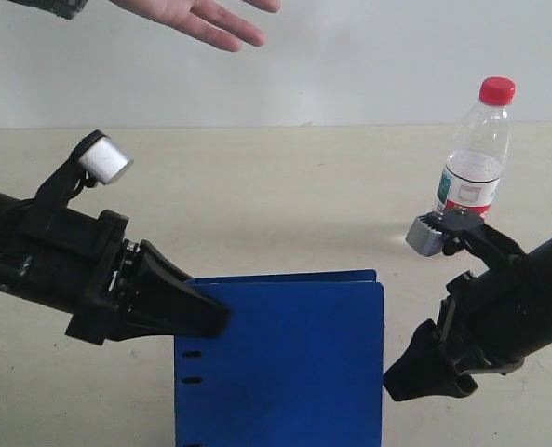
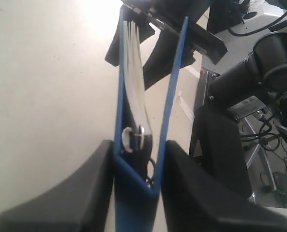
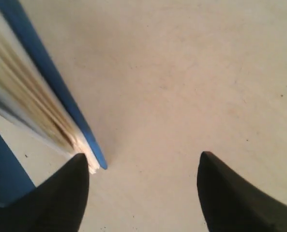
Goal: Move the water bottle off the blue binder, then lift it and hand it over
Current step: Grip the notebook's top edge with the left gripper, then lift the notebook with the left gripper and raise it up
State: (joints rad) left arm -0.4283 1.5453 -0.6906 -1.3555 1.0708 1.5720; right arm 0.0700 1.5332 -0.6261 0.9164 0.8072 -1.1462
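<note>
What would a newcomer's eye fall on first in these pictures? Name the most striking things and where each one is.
The bright blue binder stands upright at the front centre, with the fingers of the left gripper closed on it near its upper left corner. Behind it to the right, the water bottle stands upright on the table. A person's open hand shows at the top left.

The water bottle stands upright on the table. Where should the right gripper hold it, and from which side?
Grip the water bottle around its round body at the label, coming level from the right gripper's own side. It stands upright and apart from the blue binder, so the sides are free.
</note>
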